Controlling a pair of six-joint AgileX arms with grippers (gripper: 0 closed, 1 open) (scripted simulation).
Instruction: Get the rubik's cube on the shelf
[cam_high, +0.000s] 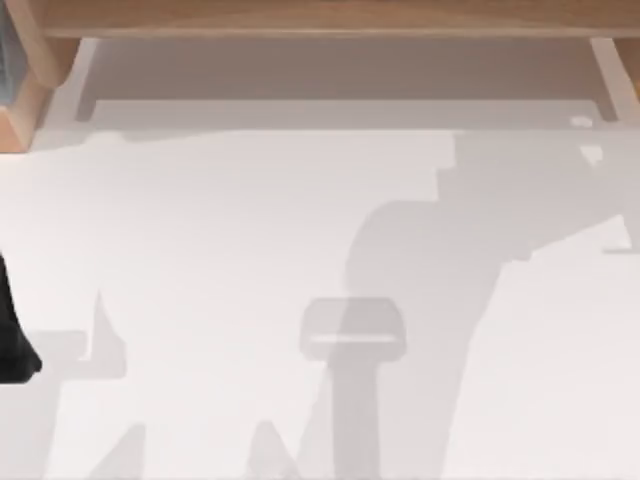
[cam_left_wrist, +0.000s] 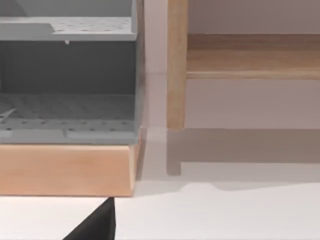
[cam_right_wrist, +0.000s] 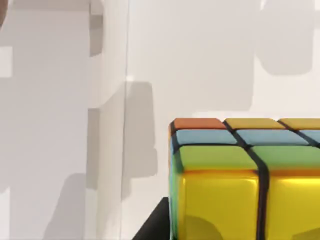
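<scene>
The rubik's cube is seen close up in the right wrist view, edges level, orange, yellow, light-blue and green tiles showing above a pale surface. The right gripper grasps it. The shelf spans the top view's far edge; a grey perforated rack sits beside its post.

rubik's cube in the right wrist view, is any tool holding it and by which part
Yes, the right gripper holds it by its sides. The rubik's cube sits close up in the right wrist view with a dark part at its lower corner.
</scene>
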